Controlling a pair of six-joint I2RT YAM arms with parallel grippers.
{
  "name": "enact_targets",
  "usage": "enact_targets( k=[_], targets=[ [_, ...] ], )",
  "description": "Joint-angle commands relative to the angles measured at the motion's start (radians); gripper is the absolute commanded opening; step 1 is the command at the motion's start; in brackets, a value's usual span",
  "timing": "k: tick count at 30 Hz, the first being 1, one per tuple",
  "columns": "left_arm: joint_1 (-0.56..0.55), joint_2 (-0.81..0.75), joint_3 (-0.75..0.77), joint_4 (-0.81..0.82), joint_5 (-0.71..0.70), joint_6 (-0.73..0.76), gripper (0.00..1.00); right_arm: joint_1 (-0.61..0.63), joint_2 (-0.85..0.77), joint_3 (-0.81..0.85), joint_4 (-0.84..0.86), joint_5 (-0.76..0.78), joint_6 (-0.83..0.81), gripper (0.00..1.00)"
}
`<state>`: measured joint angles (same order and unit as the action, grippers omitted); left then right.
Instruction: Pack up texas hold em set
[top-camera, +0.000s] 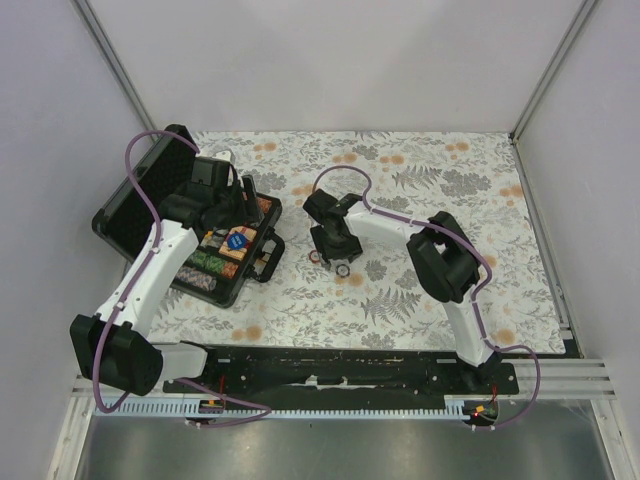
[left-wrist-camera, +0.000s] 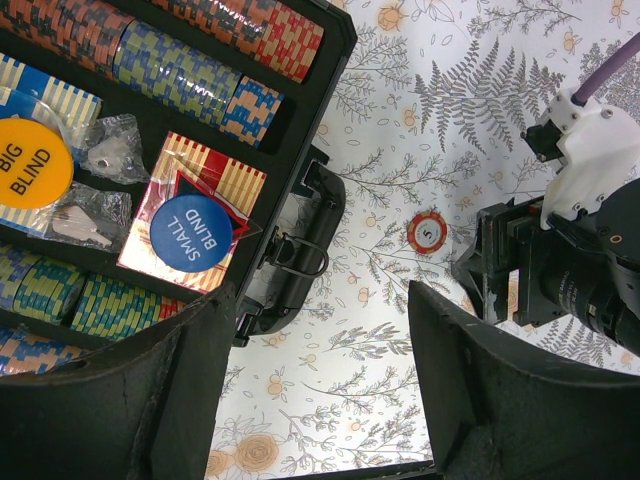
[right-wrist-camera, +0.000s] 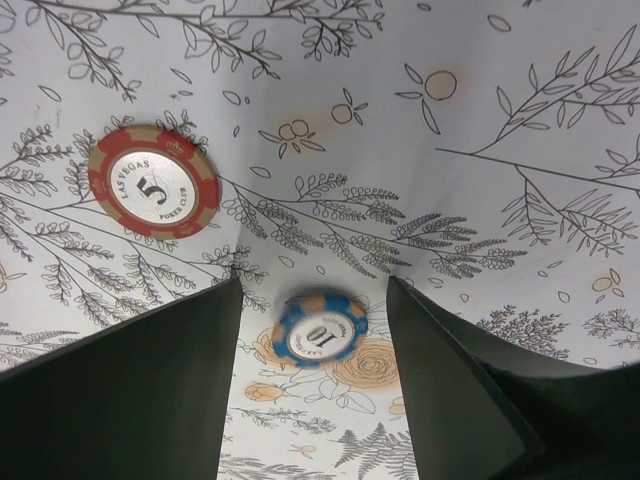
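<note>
At mid-table, on the fern-print surface, my right jaws stand wide on either side of a blue 10 chip (right-wrist-camera: 320, 328). It lies flat on the table (right-wrist-camera: 480, 120), and neither finger appears to touch it. A red 5 chip (right-wrist-camera: 153, 182) lies near it, outside the jaws.

Both are strays from the texas hold em set. The rest sits well to the left in the open black case (top-camera: 130, 215). There the rows of striped chips (left-wrist-camera: 190, 60) fill their slots. The orange Big Blind button (left-wrist-camera: 30, 160) lies on top, and the blue Small Blind button (left-wrist-camera: 190, 232) rests on the red-orange card box (left-wrist-camera: 235, 185). My left jaws, wide and empty, hang over the case's edge by its handle (left-wrist-camera: 300, 255).

By my reading, the step in hand is gathering the loose chips, the blue one first. The next move calls for fingertips right down at the table and a centred close on the chip's thin rim, since a flat disc may skid or tip if caught off-centre. The carry then runs toward the case, where my left arm hangs, so the two arms will need room. The red chip and the lid are not yet dealt with.
</note>
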<state>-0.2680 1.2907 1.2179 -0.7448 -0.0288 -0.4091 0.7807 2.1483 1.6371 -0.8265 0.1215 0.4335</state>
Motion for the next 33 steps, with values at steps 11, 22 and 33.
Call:
enact_targets(
  k=[11,22,33],
  targets=[
    [0.000,-0.008,0.003,0.044,-0.008,-0.010,0.75,0.006,0.002,-0.082,-0.103,-0.069,-0.025,0.68],
    [0.001,-0.002,0.002,0.045,-0.008,0.000,0.74,0.006,0.061,-0.031,-0.100,-0.028,-0.038,0.61],
    [0.000,0.012,0.015,0.044,-0.011,0.012,0.74,0.006,0.101,0.015,-0.094,0.030,-0.036,0.67]
  ],
)
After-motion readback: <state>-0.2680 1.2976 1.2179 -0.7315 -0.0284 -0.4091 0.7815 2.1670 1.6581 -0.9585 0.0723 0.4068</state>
